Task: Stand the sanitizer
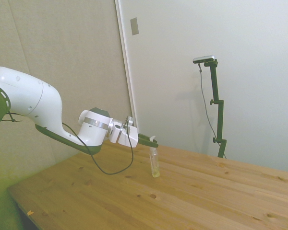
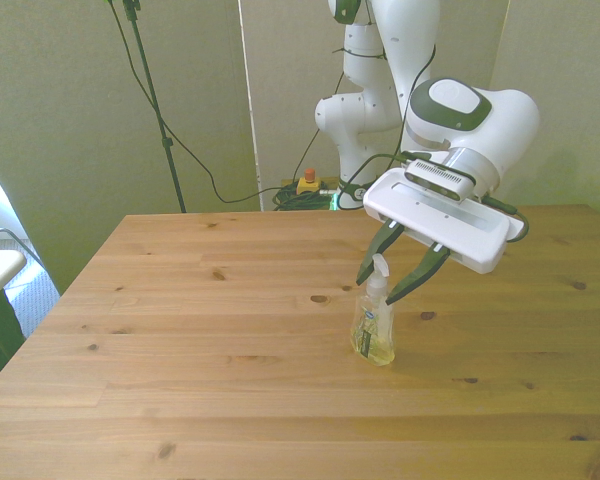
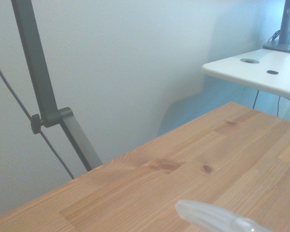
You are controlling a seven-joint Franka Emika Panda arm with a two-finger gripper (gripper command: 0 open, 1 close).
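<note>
At mid-table: standing sanitizer (image 2: 372, 325) upright between spread gripper (image 2: 401, 275) fingers; risking tipping it by clipping nozzle while retreating.

We see the sanitizer (image 2: 372, 328) standing upright on the table (image 2: 180, 330), the gripper (image 2: 392, 278) spread wide around its white nozzle
</note>
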